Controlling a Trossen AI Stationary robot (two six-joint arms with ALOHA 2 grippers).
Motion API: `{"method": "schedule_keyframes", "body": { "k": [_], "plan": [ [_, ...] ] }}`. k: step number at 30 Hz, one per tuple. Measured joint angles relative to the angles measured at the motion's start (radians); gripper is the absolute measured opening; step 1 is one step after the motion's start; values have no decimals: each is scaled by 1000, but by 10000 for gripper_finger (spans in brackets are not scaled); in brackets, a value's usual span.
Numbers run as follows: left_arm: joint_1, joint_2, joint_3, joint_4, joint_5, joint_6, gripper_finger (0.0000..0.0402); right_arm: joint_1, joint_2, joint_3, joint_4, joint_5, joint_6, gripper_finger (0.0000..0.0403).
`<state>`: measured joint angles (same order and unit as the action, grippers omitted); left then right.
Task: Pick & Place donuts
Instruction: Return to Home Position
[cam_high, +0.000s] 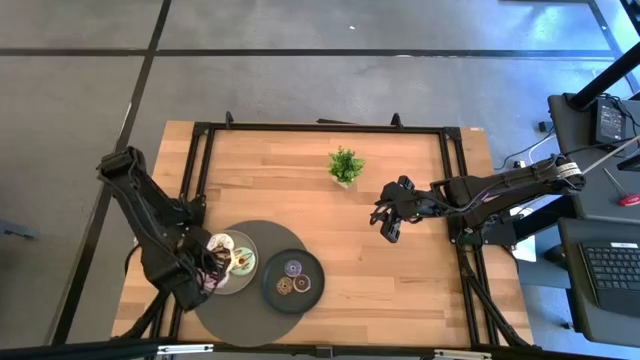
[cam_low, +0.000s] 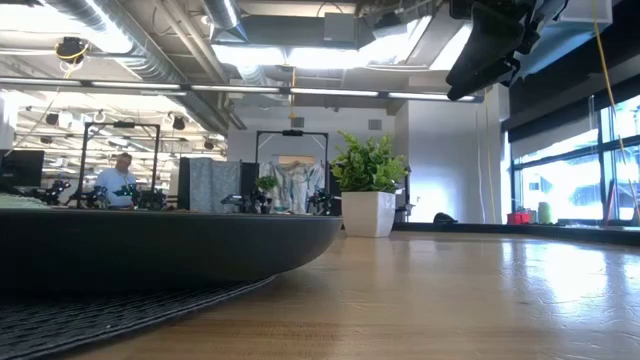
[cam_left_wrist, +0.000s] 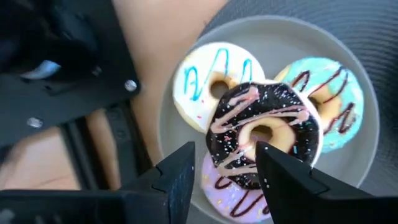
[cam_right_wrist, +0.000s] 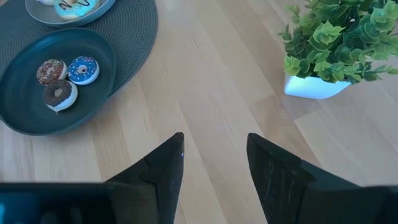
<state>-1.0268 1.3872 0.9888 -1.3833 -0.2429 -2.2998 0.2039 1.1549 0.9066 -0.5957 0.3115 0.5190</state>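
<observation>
Four larger donuts lie on a light grey plate: a cream one, a green one with dark stripes and a pink one, with the chocolate donut resting on top of them. My left gripper is open just over the chocolate donut's rim; the high view shows this gripper at the plate's left side. Three tiny donuts sit in a dark plate. My right gripper hangs open above bare wood, right of the plates. My left gripper stands with its open fingers slanting down over the chocolate donut's rim, one finger on either side of it. I cannot tell whether they touch it.
Both plates rest on a round dark mat at the table's near left. A small potted plant stands near the far edge, left of my right gripper. Bare wood stretches across the table's right half. A black frame borders the tabletop.
</observation>
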Motion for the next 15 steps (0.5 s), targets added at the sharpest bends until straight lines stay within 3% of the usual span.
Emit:
{"method": "schedule_keyframes", "body": {
  "k": [3, 8, 12, 15],
  "plan": [
    [9, -15, 55, -53, -52, 30, 162, 0, 0, 0, 0, 0, -5, 177],
    [88, -44, 108, 91, -394, 247, 164, 0, 0, 0, 25, -28, 10, 177],
    [223, -76, 108, 354, -562, 571, 162, 0, 0, 0, 146, -120, -58, 177],
    [350, -99, 108, 565, -557, 925, 160, 1, 4, 0, 279, -175, -117, 177]
  ]
}}
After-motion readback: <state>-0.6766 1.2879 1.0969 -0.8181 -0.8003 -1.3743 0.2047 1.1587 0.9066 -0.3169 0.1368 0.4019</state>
